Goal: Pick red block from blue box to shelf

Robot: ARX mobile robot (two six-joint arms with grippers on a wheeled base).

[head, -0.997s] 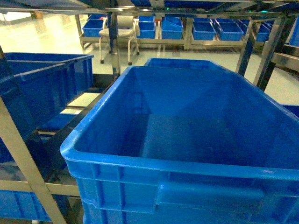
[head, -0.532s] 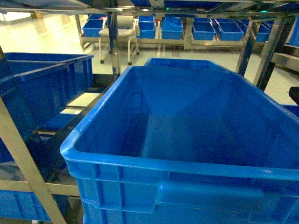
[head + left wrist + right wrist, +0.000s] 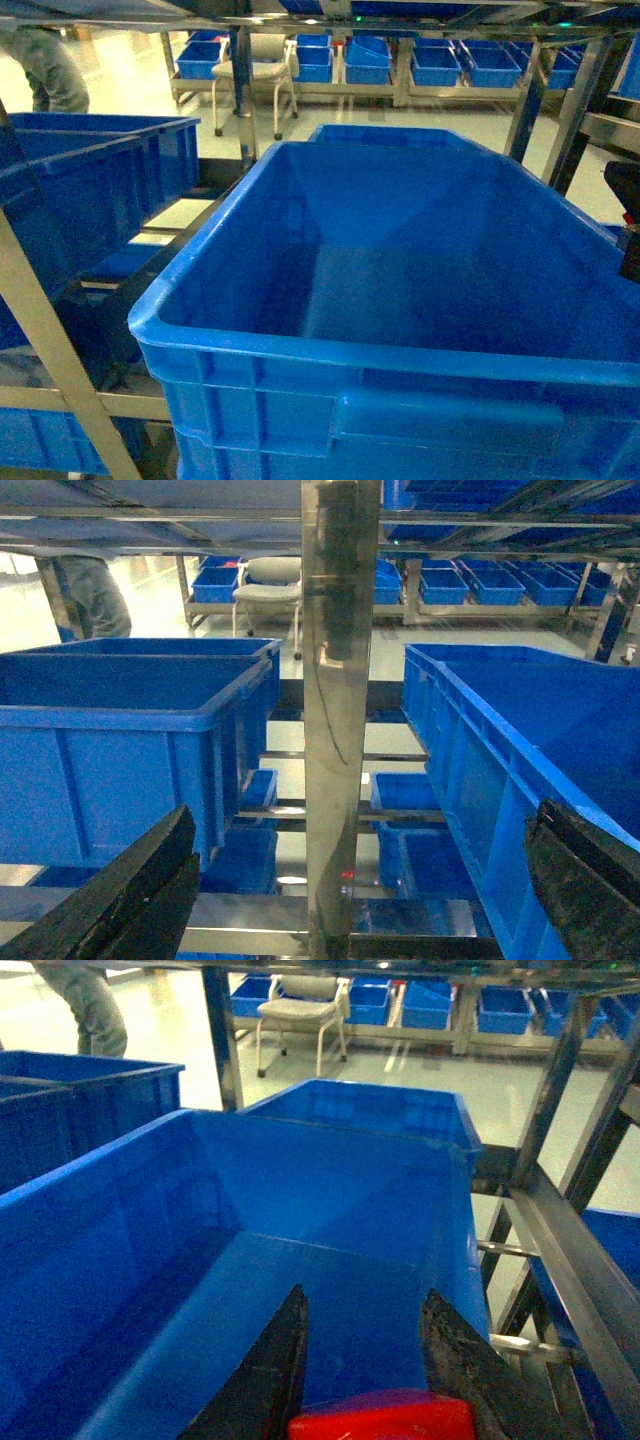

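Small red plastic block (image 3: 382,1415): clamped between the black fingers of the right gripper (image 3: 368,1360), held above the interior of a large deep-blue plastic crate (image 3: 150,1290) resting on the steel-railed shelf (image 3: 560,1250). Left gripper (image 3: 350,880): black fingers spread wide apart and holding nothing, facing a shiny steel upright (image 3: 340,730) between two deep-blue crates.

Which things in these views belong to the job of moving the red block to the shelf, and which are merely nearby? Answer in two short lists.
Part of the job:
- red block, between the right gripper's fingers
- shelf, steel uprights and rails
- large blue crate, nothing visible inside

Merely nearby:
- second blue crate to the left
- white chair
- person in the background
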